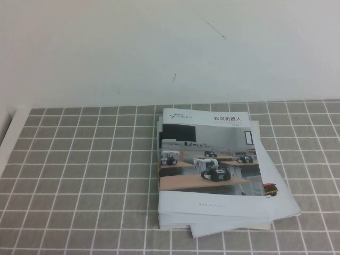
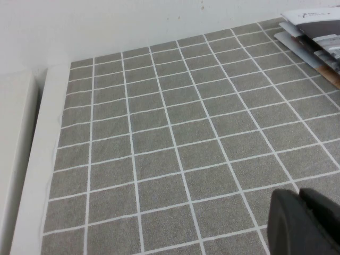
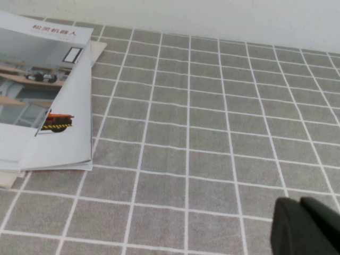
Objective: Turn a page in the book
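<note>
Three views covered the scene. From the high view, the thin glossy white book (image 1: 210, 164) lay closed on the grey cloth with a white grid pattern (image 1: 79, 175) that covered the table, right of centre and near the pale wall (image 1: 159, 48) behind. Its cover page (image 1: 204, 204), printed with small robots on wooden desks under a red Chinese title, lay flat and face up. The book rested on a loose stack of plain white sheets and booklets (image 1: 281, 202), whose edges stuck out past it on the right and along the near side, slightly askew. The wall showed a few faint dark marks, and a strip of bare white table edge (image 1: 13, 125) ran along the cloth's left side. Neither arm appeared in this view. From the left wrist view, the left gripper (image 2: 305, 223) showed only as a dark tip above bare grid cloth, well apart from the book's corner (image 2: 313, 26) at the far edge; whether its fingers were apart or together could not be told. From the right wrist view, the right gripper (image 3: 305, 228) likewise showed as a dark tip over the cloth, well clear of the book (image 3: 37, 79) and the stack beneath it, and its fingers' spread could not be told either.
</note>
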`<act>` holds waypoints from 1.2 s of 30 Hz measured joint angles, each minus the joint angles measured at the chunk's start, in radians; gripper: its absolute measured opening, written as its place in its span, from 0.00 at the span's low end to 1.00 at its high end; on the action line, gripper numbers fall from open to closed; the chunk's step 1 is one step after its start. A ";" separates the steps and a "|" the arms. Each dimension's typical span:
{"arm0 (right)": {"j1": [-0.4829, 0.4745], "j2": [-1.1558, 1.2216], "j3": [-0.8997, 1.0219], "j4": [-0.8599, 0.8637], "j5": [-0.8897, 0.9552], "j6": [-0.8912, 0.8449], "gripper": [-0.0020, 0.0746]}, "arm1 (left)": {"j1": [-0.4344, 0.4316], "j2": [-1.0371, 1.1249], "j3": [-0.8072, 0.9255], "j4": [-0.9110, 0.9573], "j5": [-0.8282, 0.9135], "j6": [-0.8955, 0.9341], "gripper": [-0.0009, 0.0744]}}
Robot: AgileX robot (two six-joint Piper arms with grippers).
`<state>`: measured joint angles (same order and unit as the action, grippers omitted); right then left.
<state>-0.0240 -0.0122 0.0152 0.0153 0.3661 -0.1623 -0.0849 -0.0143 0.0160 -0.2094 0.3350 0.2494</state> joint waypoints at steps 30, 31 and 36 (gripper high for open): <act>0.000 0.000 0.012 0.037 -0.117 0.000 0.02 | 0.000 0.000 0.006 -0.055 -0.061 0.000 0.01; 0.000 0.000 0.012 0.041 -0.136 0.000 0.02 | 0.000 0.000 0.006 -0.077 -0.080 0.000 0.01; 0.000 0.000 0.012 0.045 -0.296 0.004 0.02 | 0.000 0.000 0.006 -0.206 -0.249 -0.008 0.01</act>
<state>-0.0240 -0.0122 0.0269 0.0605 0.0705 -0.1582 -0.0849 -0.0143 0.0219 -0.4155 0.0857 0.2413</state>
